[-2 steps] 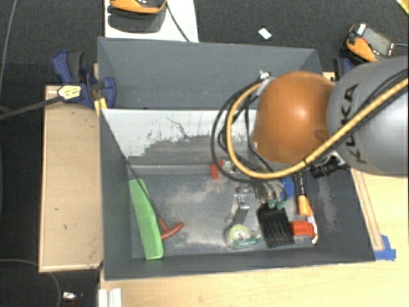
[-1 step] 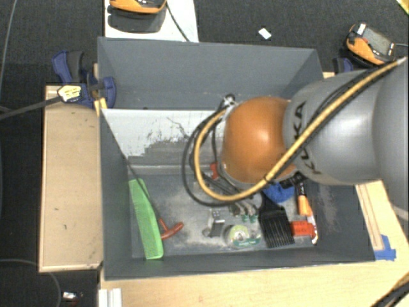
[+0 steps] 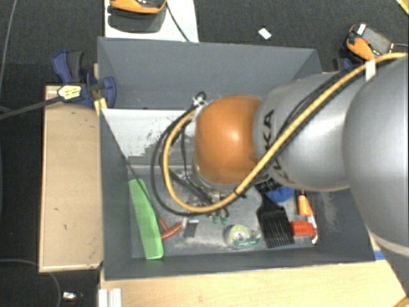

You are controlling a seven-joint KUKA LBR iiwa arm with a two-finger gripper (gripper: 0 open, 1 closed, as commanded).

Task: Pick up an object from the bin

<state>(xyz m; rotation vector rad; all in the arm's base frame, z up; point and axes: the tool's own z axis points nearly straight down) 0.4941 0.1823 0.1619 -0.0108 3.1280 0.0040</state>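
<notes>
Currently: grey metal bin (image 3: 121, 171), loose contents. Hand (image 3: 197, 211) low over the floor under the arm's orange cover; its opening and any hold cannot be told. Thin red piece (image 3: 169, 231) just left of it, long green plastic comb (image 3: 146, 219) beyond. Round clear-and-green disc (image 3: 239, 236) just right; black slotted spatula with blue piece beside it farther right.

The arm (image 3: 332, 126) reaches in from the right, its orange cover (image 3: 227, 139) over the bin's (image 3: 211, 69) middle, yellow cable (image 3: 165, 162) looping left.
</notes>
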